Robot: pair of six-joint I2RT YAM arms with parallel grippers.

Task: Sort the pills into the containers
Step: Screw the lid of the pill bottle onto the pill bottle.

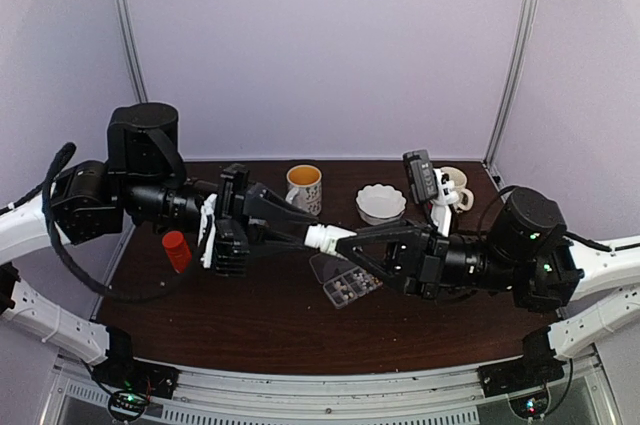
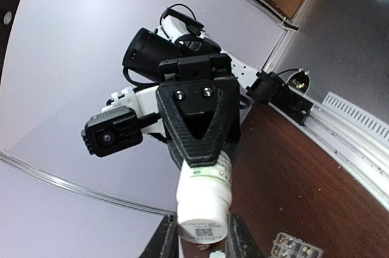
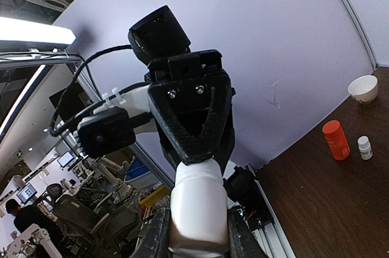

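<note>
We see the left gripper [image 1: 303, 234] and the right gripper [image 1: 350, 242] meeting above the middle of the table [image 1: 260, 320], each clenched on one end of the same white bottle [image 1: 325, 238], which lies level between them.

The left wrist view shows the bottle's label: a pale green band of small print and a square code near the end in the left fingers [image 2: 163, 241]. We cannot read either. From the right wrist view the bottle looks plain white with no print showing.

The pills [image 1: 348, 287] lie as small specks in the compartments [image 1: 358, 281] of the clear pill box [image 1: 335, 297], on the table just near of the held bottle. A corner of that box shows in the left wrist view.

Only the right wrist view shows a small white bottle [image 3: 364, 147] just beside the orange bottle [image 3: 336, 140], whose label is too small to read. The top view alone shows the mug [image 1: 303, 188] and the fluted white bowl [image 1: 381, 203] at the far side.
</note>
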